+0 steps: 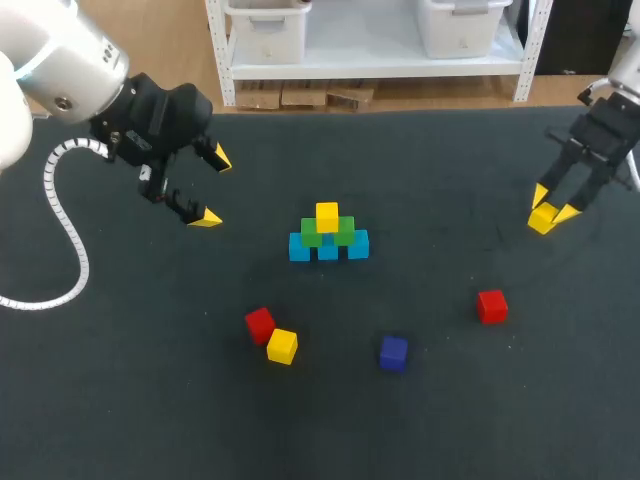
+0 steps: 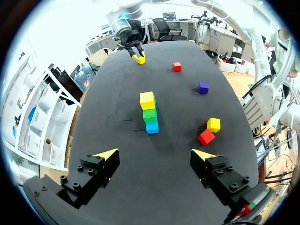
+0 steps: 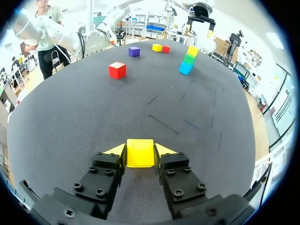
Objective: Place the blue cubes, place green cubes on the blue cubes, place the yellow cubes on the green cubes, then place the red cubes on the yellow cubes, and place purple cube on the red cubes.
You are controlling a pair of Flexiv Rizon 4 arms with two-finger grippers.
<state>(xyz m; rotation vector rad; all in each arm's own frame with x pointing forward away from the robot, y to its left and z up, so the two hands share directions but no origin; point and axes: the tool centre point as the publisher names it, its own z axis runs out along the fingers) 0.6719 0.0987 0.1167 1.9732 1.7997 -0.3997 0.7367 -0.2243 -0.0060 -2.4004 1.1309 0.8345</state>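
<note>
In the head view, mid-table, three blue cubes [image 1: 328, 247] form a row, with two green cubes [image 1: 313, 236] on them and one yellow cube [image 1: 327, 216] on top. My right gripper [image 1: 549, 214] is at the far right, down at the table, shut on another yellow cube [image 3: 140, 154], which its yellow fingertips [image 3: 116, 150] press from both sides. My left gripper [image 1: 214, 188] hovers left of the stack, open and empty; in its wrist view the stack [image 2: 149, 112] lies ahead of the left gripper [image 2: 155, 154].
Loose cubes lie in front of the stack: a red cube [image 1: 259, 324] touching a yellow cube [image 1: 282, 346], a purple cube [image 1: 393, 353], and a second red cube [image 1: 491, 306] further right. The table is a dark mat [image 1: 120, 400].
</note>
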